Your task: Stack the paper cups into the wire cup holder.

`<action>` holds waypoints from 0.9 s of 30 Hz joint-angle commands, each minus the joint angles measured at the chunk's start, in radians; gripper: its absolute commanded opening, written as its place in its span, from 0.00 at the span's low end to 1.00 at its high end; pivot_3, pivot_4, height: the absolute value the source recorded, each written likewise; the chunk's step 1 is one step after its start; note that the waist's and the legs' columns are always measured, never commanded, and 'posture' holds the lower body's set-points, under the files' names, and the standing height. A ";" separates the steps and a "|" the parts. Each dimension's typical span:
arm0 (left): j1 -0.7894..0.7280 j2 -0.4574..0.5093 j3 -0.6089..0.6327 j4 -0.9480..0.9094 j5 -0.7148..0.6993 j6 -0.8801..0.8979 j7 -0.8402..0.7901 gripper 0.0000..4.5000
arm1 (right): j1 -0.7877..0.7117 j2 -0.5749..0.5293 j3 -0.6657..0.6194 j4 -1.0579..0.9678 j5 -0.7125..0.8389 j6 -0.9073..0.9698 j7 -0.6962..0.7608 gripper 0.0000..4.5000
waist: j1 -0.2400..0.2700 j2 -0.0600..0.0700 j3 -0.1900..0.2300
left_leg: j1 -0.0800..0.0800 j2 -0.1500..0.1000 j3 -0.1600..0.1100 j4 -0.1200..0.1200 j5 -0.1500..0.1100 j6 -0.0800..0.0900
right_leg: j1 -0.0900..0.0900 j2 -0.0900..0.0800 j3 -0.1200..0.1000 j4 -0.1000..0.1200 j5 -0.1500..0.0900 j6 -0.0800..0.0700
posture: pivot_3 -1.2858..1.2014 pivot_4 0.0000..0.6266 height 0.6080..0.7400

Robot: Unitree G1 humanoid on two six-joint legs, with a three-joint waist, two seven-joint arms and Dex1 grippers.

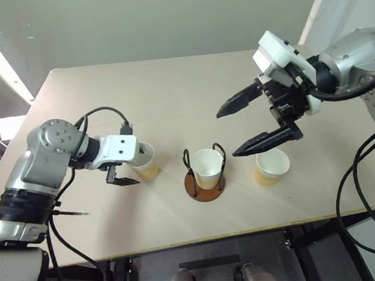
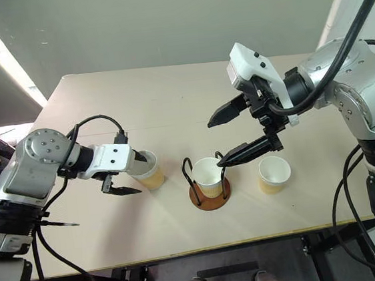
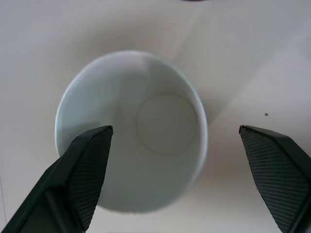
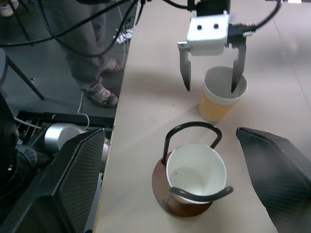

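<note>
Beige table mostly bare, left gripper jaws spread astride cup, right gripper jaws spread.

Table: pale, rectangular.
Wire cup holder: near front edge, one paper cup upright inside.
Left gripper: fingers spread, astride left cup.
Right gripper: wide open, raised above table.
Right cup: upright, beside holder.

Holder already has a cup inside, its top open between wire loops; table behind lies bare.
</note>
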 commanded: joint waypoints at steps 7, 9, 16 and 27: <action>-0.084 -0.002 0.007 0.012 -0.025 -0.005 -0.086 0.24 | 0.003 -0.027 -0.048 -0.023 0.034 -0.003 -0.015 1.00 | 0.000 0.000 0.000 | 0.000 0.000 0.000 0.000 0.000 0.000 | 0.000 0.000 0.000 0.000 0.000 0.000 | 0.52 0.24 1.00; -0.090 0.000 0.010 0.010 -0.030 -0.003 -0.102 0.08 | 0.006 -0.029 -0.049 -0.024 0.038 -0.003 -0.017 1.00 | 0.000 0.000 0.000 | 0.000 0.000 0.000 0.000 0.000 0.000 | 0.000 0.000 0.000 0.000 0.000 0.000 | 0.52 0.24 1.00; -0.118 0.013 0.006 0.018 -0.052 0.018 -0.138 0.00 | 0.018 -0.033 -0.058 -0.031 0.060 0.002 -0.022 1.00 | 0.000 0.000 0.000 | 0.000 0.000 0.000 0.000 0.000 0.000 | 0.000 0.000 0.000 0.000 0.000 0.001 | 0.52 0.24 1.00; -0.354 -0.014 -0.052 0.053 -0.262 0.137 -0.138 0.00 | 0.074 -0.108 -0.090 -0.056 0.067 0.009 -0.032 1.00 | 0.008 0.000 0.000 | -0.002 0.000 0.000 0.001 0.000 0.001 | 0.000 -0.001 0.000 -0.001 0.001 0.001 | 0.52 0.24 1.00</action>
